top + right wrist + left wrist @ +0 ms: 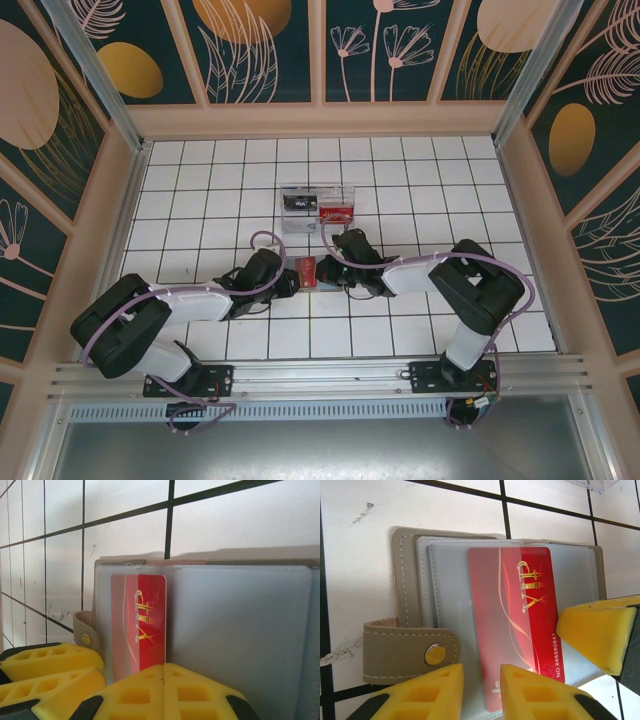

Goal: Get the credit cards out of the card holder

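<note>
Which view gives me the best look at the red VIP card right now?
Left wrist: the red card shows nearly whole, lettering and number readable. Right wrist shows its upper part under the clear sleeve. Top external shows just a small red patch.

Reaches inward from the near edge with the left arm and right arm, elbows bent, forearms angled toward each other, wrists low. Points the left hand and right hand at one another, tips close together. Holds the left's yellow fingers slightly parted, a narrow gap between; presses the right's yellow fingers flush together.
</note>
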Tool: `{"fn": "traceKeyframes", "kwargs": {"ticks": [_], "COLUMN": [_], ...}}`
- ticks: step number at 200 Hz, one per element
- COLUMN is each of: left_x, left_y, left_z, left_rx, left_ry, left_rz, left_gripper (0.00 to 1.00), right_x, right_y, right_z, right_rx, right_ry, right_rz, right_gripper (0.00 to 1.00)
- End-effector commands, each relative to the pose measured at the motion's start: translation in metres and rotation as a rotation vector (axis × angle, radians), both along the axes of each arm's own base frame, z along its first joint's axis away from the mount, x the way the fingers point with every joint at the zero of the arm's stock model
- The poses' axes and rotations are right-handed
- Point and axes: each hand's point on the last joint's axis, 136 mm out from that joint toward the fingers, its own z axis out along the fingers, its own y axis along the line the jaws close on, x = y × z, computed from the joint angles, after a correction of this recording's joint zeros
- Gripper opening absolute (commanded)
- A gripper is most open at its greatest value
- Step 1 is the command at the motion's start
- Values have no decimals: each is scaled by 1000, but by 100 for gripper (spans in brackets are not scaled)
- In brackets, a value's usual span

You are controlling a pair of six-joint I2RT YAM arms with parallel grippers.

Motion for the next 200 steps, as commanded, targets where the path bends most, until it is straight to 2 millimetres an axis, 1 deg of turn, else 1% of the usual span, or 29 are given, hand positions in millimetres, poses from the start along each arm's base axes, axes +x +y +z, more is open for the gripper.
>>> {"fn": "traceKeyframes", "kwargs": {"ticks": [1, 21, 61, 90, 119, 159, 189, 200], "left_x": [-2, -2, -2, -3, -2, -3, -2, -2], "left_y": [5, 5, 4, 3, 2, 2, 2, 2], "left_z": [-3, -4, -2, -2, -2, -2, -1, -2], "left_rx": [8, 9, 3, 1, -1, -3, -3, -2], "left_ry": [14, 15, 13, 14, 15, 15, 14, 16], "left_rz": [16, 15, 11, 5, 4, 5, 5, 5], "left_gripper": [26, 25, 25, 25, 25, 25, 25, 25], "right_x": [0, 3, 4, 4, 4, 2, 3, 4], "right_y": [5, 7, 10, 12, 14, 15, 17, 18], "right_z": [11, 8, 3, 4, 6, 2, 4, 4], "right_rx": [44, 40, 37, 50, 60, 61, 71, 71], "right_ry": [-20, -17, -1, -2, 0, 9, 12, 10], "right_rz": [21, 24, 32, 37, 40, 45, 48, 45], "right_gripper": [12, 14, 15, 15, 18, 17, 18, 13]}}
